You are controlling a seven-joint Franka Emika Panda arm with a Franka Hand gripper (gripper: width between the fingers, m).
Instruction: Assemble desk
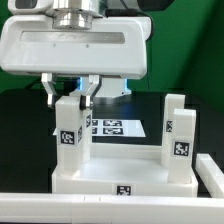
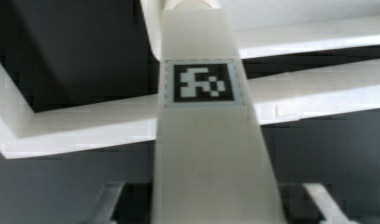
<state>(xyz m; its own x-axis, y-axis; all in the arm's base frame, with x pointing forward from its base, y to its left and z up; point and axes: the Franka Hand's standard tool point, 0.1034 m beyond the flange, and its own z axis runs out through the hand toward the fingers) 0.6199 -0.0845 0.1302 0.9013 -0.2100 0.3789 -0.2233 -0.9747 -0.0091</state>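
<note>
The white desk tabletop lies at the front of the exterior view, with a tag on its front rim. Three white legs stand upright on it: one on the exterior view's left and two on the right, each with a tag. My gripper is above the left leg, with one finger on each side of its top. In the wrist view the leg runs up the middle between my fingers. A dark finger pad touches the leg on each side, and the gripper is closed on the leg. The tabletop rim shows behind the leg.
The marker board lies flat on the black table behind the tabletop. A white rail runs along the front and right edge of the scene. The large white robot body hangs over the left leg.
</note>
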